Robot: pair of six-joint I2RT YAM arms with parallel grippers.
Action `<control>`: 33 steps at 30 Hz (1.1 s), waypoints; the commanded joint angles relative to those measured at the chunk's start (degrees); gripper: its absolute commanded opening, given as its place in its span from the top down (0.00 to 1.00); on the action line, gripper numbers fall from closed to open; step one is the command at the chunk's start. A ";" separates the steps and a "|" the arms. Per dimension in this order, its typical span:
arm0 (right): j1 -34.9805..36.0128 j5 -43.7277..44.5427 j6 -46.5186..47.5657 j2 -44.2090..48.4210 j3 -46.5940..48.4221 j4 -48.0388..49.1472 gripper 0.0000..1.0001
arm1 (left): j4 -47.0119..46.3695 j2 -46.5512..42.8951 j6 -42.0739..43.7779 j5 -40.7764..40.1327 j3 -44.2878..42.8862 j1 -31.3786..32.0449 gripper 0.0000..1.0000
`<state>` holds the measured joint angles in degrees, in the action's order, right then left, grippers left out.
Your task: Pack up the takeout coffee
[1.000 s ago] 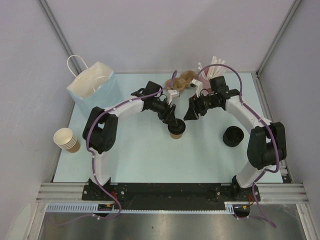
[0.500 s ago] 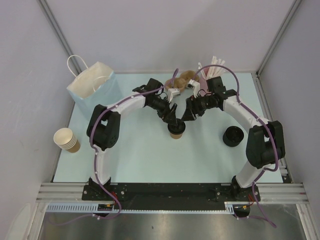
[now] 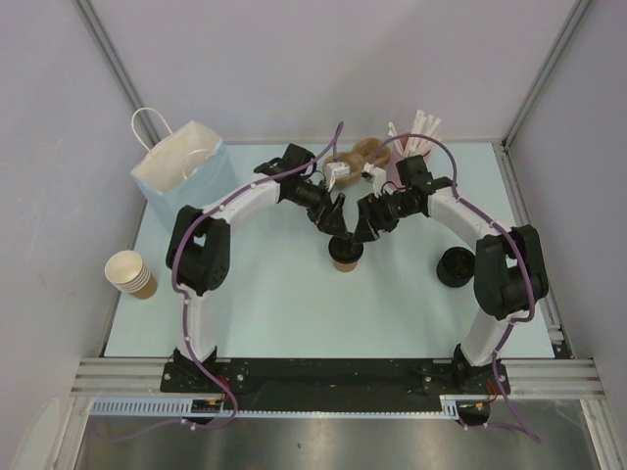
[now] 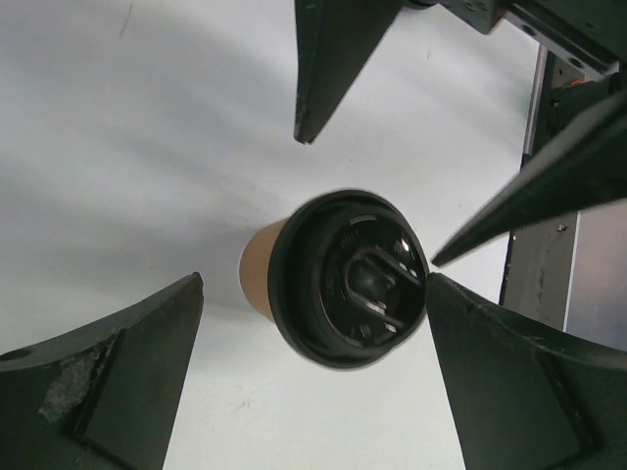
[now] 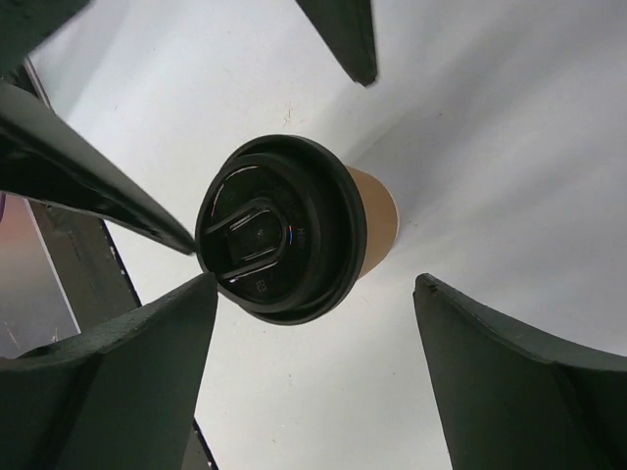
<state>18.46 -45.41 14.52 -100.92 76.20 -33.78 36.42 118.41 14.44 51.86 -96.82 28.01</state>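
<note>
The takeout coffee (image 3: 345, 257) stands upright on the pale desk (image 3: 274, 313), directly below both sets of jaws, which meet over it from either side. The left arm's jaws are spread wide and hold nothing: in the left wrist view the cup's black lid (image 4: 348, 291) sits in the gap between the two fingers (image 4: 118, 382), clear of both. The right arm's jaws are also parted and empty, and in the right wrist view the cup's tan paper wall (image 5: 377, 220) shows between the fingers (image 5: 529, 382) without touching either. Each wrist view also catches the other arm's pointed fingertips close around the lid. Well to the left of the jaws stands a light-blue paper bag (image 3: 181, 171), with a stack of lidless tan cups (image 3: 130, 273) nearer the desk's left edge. To the right of the jaws lies a stack of black lids (image 3: 457, 266), and just behind them a cup of white straws (image 3: 421, 127).
</note>
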 commanded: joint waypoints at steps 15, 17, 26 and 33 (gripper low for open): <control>2.99 2.78 -4.06 -6.04 3.07 5.30 0.25 | -9.35 -7.32 -0.98 -2.20 16.66 -7.62 0.01; 3.16 2.78 -3.72 -6.21 3.07 5.04 0.31 | -9.53 -6.62 -1.25 -1.85 16.31 -7.53 0.01; 3.43 4.36 -2.92 -7.62 3.16 4.07 0.53 | -10.06 -5.03 -2.57 0.00 14.64 -5.43 0.00; 3.34 4.71 -2.57 -7.97 3.16 3.63 0.55 | -11.20 -4.15 -3.45 1.93 14.90 -4.63 0.01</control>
<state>21.52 -44.62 10.46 -107.15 78.26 -30.22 27.55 113.40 12.40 50.17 -80.07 22.26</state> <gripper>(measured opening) 0.468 0.994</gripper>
